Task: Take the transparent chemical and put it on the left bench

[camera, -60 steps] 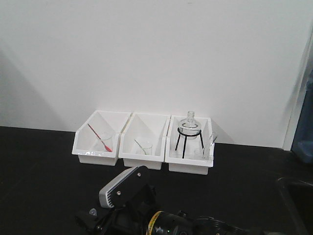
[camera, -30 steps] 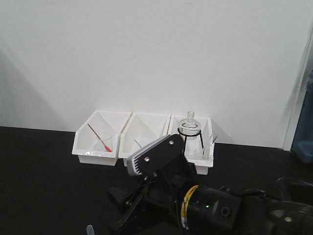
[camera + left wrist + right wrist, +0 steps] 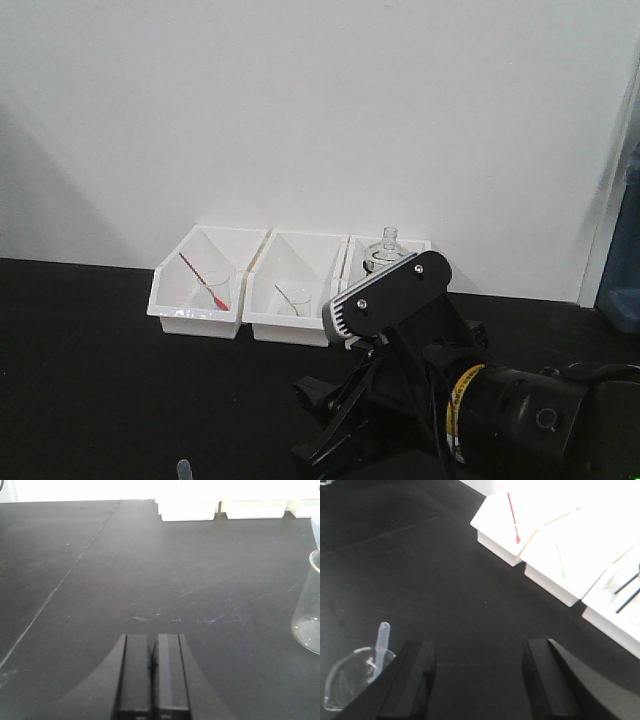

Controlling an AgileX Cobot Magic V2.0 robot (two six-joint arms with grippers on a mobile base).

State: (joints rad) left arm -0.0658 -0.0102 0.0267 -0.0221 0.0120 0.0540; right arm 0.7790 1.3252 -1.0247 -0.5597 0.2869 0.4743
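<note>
The transparent chemical, a clear pipette (image 3: 382, 641), stands bulb-up in a clear glass beaker (image 3: 347, 685) on the black left bench (image 3: 410, 565). In the right wrist view it sits just left of my left finger (image 3: 417, 677). My right gripper (image 3: 479, 647) is open over bare benchtop with nothing between its jaws. In the front view only the pipette's tip (image 3: 182, 467) shows, at the bottom edge left of the right arm (image 3: 480, 410). My left gripper (image 3: 153, 637) is shut and empty, low over the bench, with the beaker (image 3: 309, 605) far to its right.
Three white bins (image 3: 292, 288) stand against the white wall. The left one holds a red pipette (image 3: 203, 279) in a small beaker. The middle one holds a small beaker (image 3: 294, 299). My arm partly hides the right bin and its flask (image 3: 386, 246) on a stand.
My right arm has risen and swung to the right, away from the pipette, and now covers the right bin. The pipette's tip has dropped to the bottom edge of the front view.
</note>
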